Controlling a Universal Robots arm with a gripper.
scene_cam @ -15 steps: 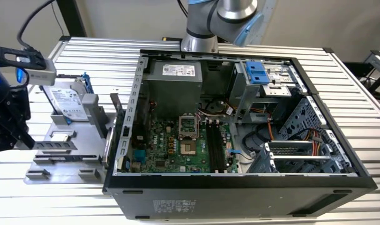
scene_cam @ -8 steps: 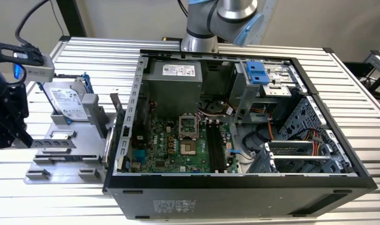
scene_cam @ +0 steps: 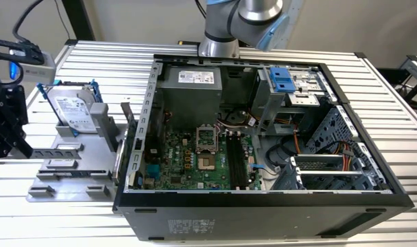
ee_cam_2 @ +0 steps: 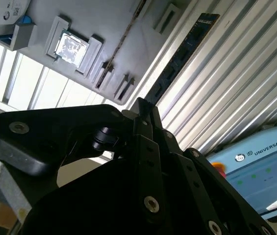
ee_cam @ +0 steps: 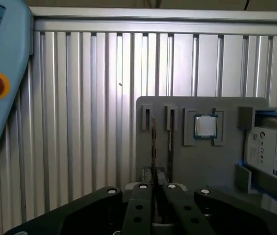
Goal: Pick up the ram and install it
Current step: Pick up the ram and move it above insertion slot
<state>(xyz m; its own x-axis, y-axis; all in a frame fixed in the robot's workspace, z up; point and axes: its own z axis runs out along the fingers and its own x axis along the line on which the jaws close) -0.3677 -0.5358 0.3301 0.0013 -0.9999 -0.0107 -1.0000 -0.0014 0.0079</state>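
Item 1, gripper (ee_cam: 154,185): jaws closed on one end of the ram (ee_cam: 153,147), which I see edge-on over the grey tray (ee_cam: 177,161).
Item 2, ram: it does not touch the tray.
Item 3, processor chip (ee_cam: 205,126): seated in the tray, near the ram.
Item 4, hard drive (scene_cam: 76,110): upright on the tray.
Item 5, open computer case (scene_cam: 263,200): beside the tray, on the exterior view's right.

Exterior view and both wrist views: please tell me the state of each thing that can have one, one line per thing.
gripper: shut on the ram.
ram: held between the fingers, outside the case, not installed.
computer case: lying on its side, open.
ram slots: empty.
hard drive: standing tilted in the grey tray.
processor: lying flat in a tray recess.
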